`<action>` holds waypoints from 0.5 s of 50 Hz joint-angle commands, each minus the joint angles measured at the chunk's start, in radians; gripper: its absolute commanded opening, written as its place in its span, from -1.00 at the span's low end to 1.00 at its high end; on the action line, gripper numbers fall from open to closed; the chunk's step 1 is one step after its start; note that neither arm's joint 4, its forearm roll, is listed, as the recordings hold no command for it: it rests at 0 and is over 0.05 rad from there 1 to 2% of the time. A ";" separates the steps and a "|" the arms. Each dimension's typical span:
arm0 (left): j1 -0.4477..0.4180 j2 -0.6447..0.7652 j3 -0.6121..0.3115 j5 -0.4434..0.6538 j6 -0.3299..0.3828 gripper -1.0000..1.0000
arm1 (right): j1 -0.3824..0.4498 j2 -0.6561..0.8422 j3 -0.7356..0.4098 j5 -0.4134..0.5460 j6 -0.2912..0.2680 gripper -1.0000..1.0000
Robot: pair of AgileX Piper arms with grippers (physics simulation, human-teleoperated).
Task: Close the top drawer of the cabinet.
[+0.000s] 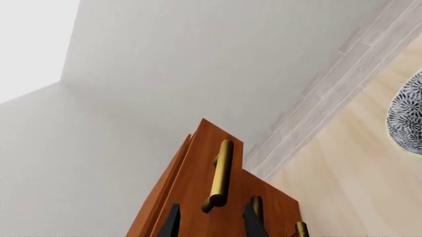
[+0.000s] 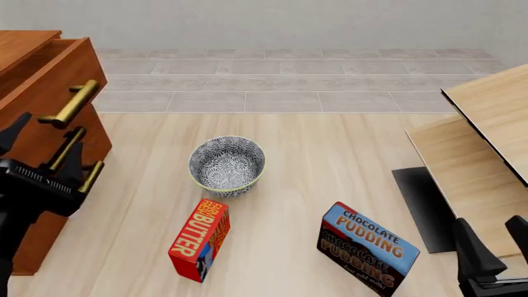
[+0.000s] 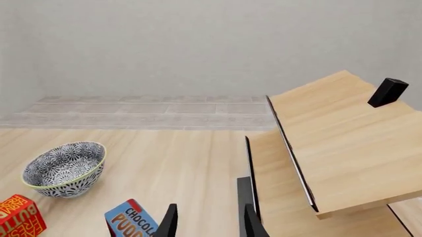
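Observation:
The reddish-brown cabinet (image 2: 46, 238) stands at the left edge of the front view. Its top drawer (image 2: 37, 86) juts out past the two lower drawer fronts and carries a long brass bar handle (image 2: 74, 102). My left gripper (image 2: 41, 145) hovers just in front of the drawers, below that handle, and it is open. In the left wrist view the top drawer (image 1: 191, 197) fills the lower middle, and the near end of its handle (image 1: 221, 175) sits just ahead of the open left gripper (image 1: 212, 224), untouched. My right gripper (image 2: 486, 260) is low at the right, open and empty.
A patterned bowl (image 2: 227, 166) sits mid-floor, with a red butter box (image 2: 200, 240) and a blue chocolate pudding box (image 2: 367, 247) nearer me. Pale light-wood furniture (image 2: 486, 154) stands at the right. The shorter handles of the two lower drawers (image 2: 93, 176) sit beside the left gripper.

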 commanded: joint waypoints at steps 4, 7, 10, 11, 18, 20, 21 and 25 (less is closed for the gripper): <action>0.031 0.000 -0.006 -0.008 0.009 1.00 | -0.001 0.000 0.000 -0.001 0.001 1.00; 0.034 -0.001 -0.007 -0.006 0.009 1.00 | 0.000 0.000 0.000 -0.001 0.000 1.00; 0.040 -0.009 -0.008 0.001 0.009 1.00 | 0.000 0.000 0.000 0.000 0.000 1.00; 0.041 -0.009 -0.007 -0.001 0.009 1.00 | 0.000 0.000 0.000 0.000 0.000 1.00; 0.054 -0.018 -0.005 0.006 0.008 1.00 | 0.002 0.000 0.000 0.000 -0.002 1.00; 0.058 -0.020 -0.005 0.008 0.007 1.00 | 0.002 0.000 0.000 0.001 -0.002 1.00; 0.058 -0.020 -0.005 0.008 0.007 1.00 | 0.002 0.000 0.000 0.001 -0.002 1.00; 0.063 -0.014 -0.002 0.000 0.006 1.00 | 0.002 0.000 0.000 0.001 -0.003 1.00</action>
